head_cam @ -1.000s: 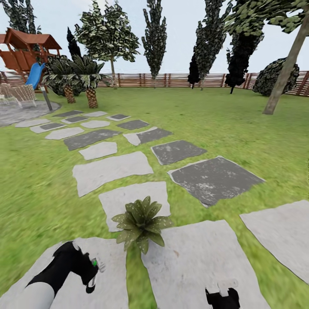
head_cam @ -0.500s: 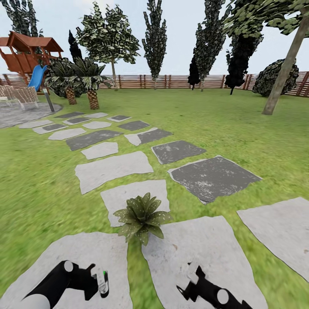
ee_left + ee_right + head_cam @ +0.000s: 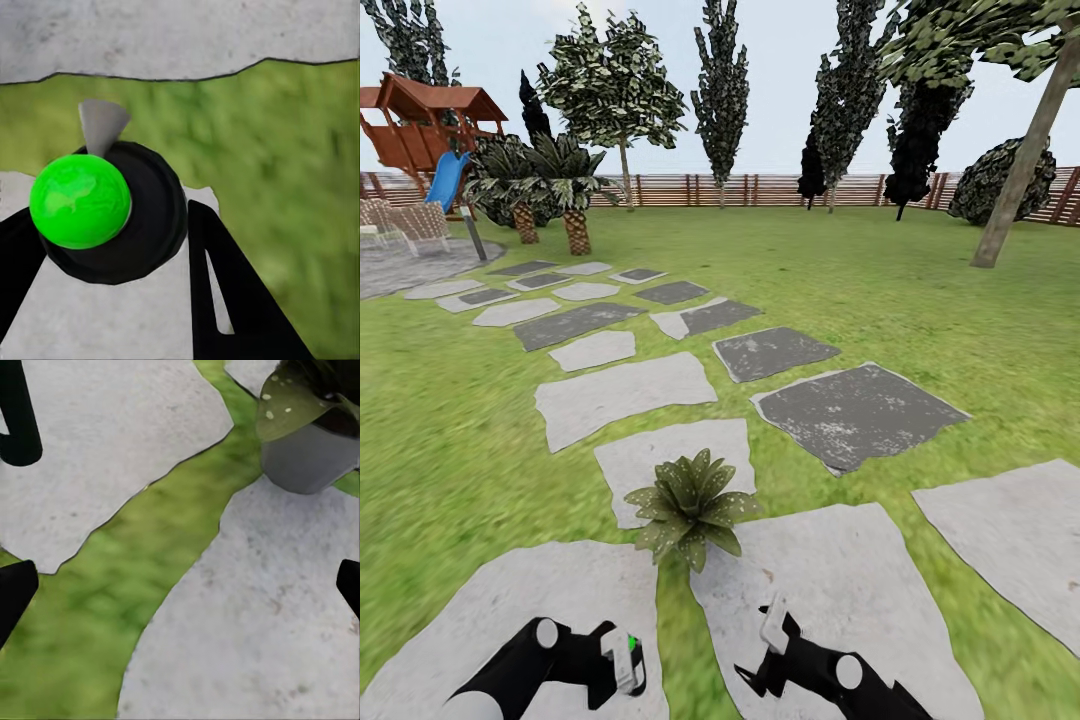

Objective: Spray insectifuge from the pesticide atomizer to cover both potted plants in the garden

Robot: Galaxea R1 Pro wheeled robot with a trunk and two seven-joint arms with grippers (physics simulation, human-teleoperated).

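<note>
On the left, the left gripper (image 3: 622,660) is holding the spray bottle (image 3: 626,657), and compared with a second ago it is now sitting lower and further toward the middle, with the bottle's green cap turned toward the plant. In the left wrist view the green cap (image 3: 80,201) and black collar are sitting between the two dark fingers (image 3: 225,292), so the jaws are clamped around the bottle. A grey nozzle tip (image 3: 100,127) is pointing out over the strip of grass between the stepping stones (image 3: 570,600).

In the middle, the potted plant (image 3: 691,510) is standing just ahead of both arms, at the gap between the stones. The arm's approach suggests the spraying of this plant is about to start.

On the right, the right gripper (image 3: 773,628) is now reaching well up into the head view, where a second ago it was barely showing at the bottom edge. In its wrist view the fingertips are sitting at opposite edges, so the jaws are spread wide and holding nothing, with the grey pot (image 3: 311,457) near.

The plant's pot is hidden under its leaves in the head view, and whether any spray is coming out is impossible to tell.
</note>
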